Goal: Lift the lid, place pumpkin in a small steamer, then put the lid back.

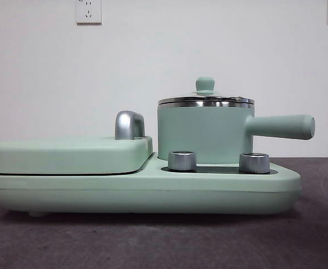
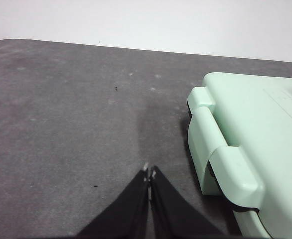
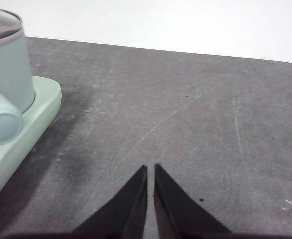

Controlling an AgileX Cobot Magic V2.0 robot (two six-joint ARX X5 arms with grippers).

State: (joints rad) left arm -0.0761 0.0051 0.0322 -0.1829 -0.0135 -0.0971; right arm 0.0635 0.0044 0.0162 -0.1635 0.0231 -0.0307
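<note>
Small steamer (image 1: 202, 134): mint-green pot, upright on the right part of a wide mint-green base (image 1: 153, 188); straight side handle (image 1: 281, 126) pointing right.

Lid (image 1: 205, 100): seated on the pot's steel rim, mint-green knob (image 1: 205, 84) on top.

Base fittings: two silver knobs (image 1: 182, 160) at the near edge, in front of the pot. Flat mint-green cover (image 1: 69, 154) lies on the left part of the base, with a silver handle (image 1: 129, 125) on its right end.

Left gripper (image 2: 149, 172): jaws pressed together, holding nothing, above bare grey tabletop (image 2: 76, 124), just beside the cover's hinged end.

Right gripper (image 3: 151, 169): jaws nearly together with a thin slit between, holding nothing, above tabletop to the right of the base, apart from the pot handle.

Pumpkin: not seen in any view.
</note>
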